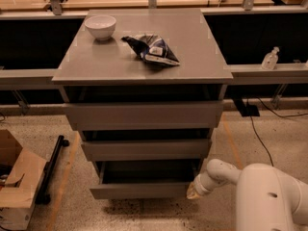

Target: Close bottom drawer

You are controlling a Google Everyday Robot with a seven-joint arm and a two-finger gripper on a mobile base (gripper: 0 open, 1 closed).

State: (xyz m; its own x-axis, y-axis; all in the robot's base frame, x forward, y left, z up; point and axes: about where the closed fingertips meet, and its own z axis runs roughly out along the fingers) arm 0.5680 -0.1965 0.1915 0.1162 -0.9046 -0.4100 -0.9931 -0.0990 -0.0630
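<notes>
While three matte grey, flat-fronted drawers stack in the cabinet, the bottom drawer [139, 190] stands partly out, a shallow rectangular box. The gripper [194, 191] meets its front panel's right end; its state cannot be told. One round white bowl [100, 26] and one crinkled snack bag [151, 49] rest on the smooth tabletop [96, 64].

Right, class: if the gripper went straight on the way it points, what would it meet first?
Probably the bottom drawer, at its front's right end; the gripper sits right beside it.
</notes>
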